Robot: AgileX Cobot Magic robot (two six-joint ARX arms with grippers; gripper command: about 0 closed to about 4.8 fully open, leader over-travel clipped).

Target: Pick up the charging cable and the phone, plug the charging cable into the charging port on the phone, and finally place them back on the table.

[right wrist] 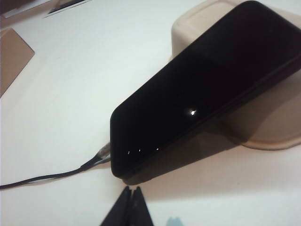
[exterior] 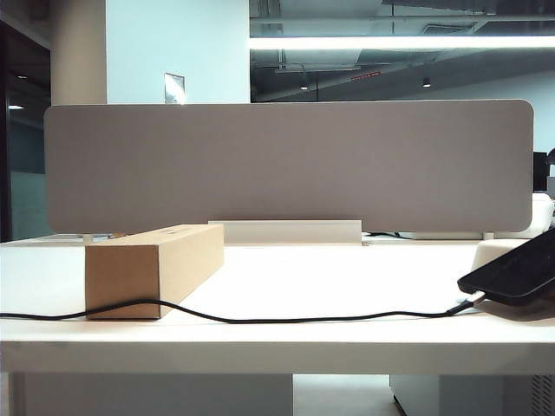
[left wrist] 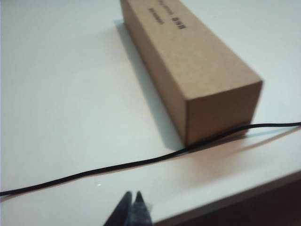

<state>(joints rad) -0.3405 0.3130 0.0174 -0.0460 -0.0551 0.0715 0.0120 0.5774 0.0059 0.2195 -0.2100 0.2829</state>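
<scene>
The phone (right wrist: 202, 89) lies propped on the cream shallow tray (right wrist: 277, 127), its far end raised on the tray's rim and its near short end down on the white table (right wrist: 94, 70), so its long axis slopes down toward the right gripper (right wrist: 132, 190). That gripper hovers just in front of the phone's low end with its two fingertips pressed together and nothing between them. The charging cable (right wrist: 42, 179) meets that same low short edge, its silver plug tip (right wrist: 102, 151) set against the phone's end where the charging port would be; the port itself is too dark to make out. From there the cord runs away across the table, in the exterior view lengthwise along the front edge, passing just in front of the brown cardboard box (exterior: 152, 269). In the left wrist view the cable (left wrist: 117, 165) crosses just ahead of the left gripper (left wrist: 131, 195), touching the box's (left wrist: 197, 70) near end; this gripper's tips are also closed together and empty, clear of the cord.
</scene>
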